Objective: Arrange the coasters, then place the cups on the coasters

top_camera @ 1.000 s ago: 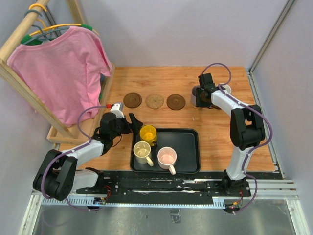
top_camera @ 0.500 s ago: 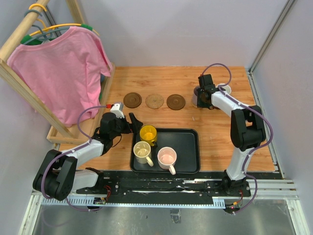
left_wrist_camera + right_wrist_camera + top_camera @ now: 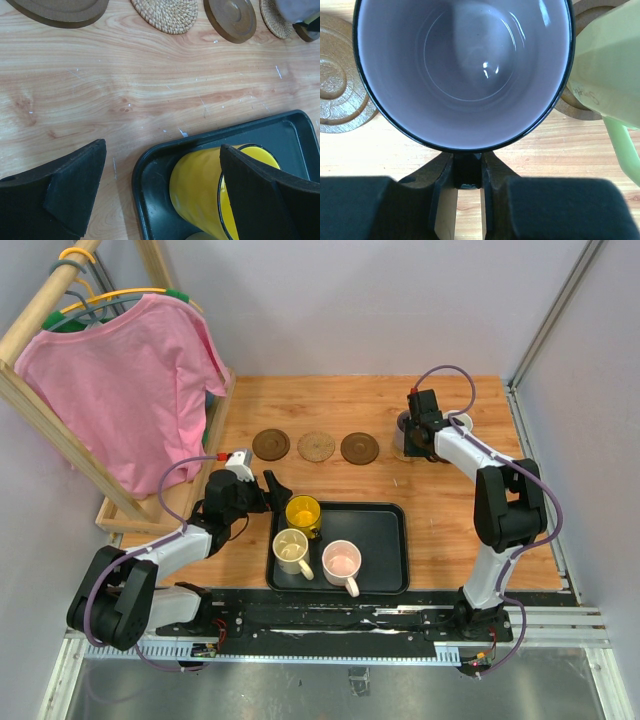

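**Across the table, left to right: three mugs on the tray, one in hand**

At lower left of the overhead view, the left gripper (image 3: pixel 165 187) stands spread wide beside the yellow mug (image 3: pixel 200 190) on the black tray (image 3: pixel 385 540). Three coasters (image 3: pixel 316 446) lie bare at centre. At upper right, the right gripper (image 3: pixel 467 167) pinches the handle of the purple-grey mug (image 3: pixel 465 65), close beside the green mug (image 3: pixel 605 65). Whether it is seated cannot be told. Recommendation: centre it on the woven coaster (image 3: pixel 272 20), clear of its neighbour, and release only once it sits flat.
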